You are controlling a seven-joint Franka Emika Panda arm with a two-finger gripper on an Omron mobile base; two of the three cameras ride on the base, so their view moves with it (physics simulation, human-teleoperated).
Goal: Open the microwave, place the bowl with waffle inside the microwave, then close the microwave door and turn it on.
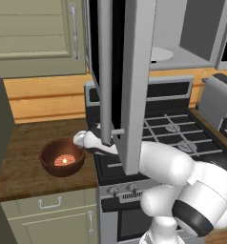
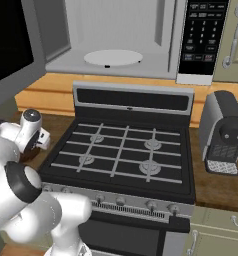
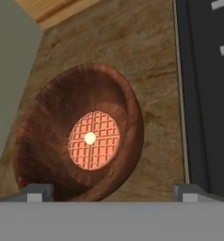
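Bowl with waffle (image 3: 78, 136), unlabelled

The stove (image 1: 172, 133) is taken as the landmark. The bowl with waffle (image 1: 62, 157) is set on the counter (image 1: 25, 157) just left of it (the waffle lying inside). The microwave (image 2: 116, 40) is mounted above it, the microwave door (image 1: 120, 81) swung open, the turntable (image 2: 113, 57) inside. A coffee machine (image 2: 223, 132) is placed to its right.

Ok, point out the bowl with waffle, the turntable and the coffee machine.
bowl with waffle (image 3: 52, 122): hand view, inner wall.
turntable (image 2: 113, 57): right base view, plate centre.
coffee machine (image 2: 222, 116): right base view, upper front.
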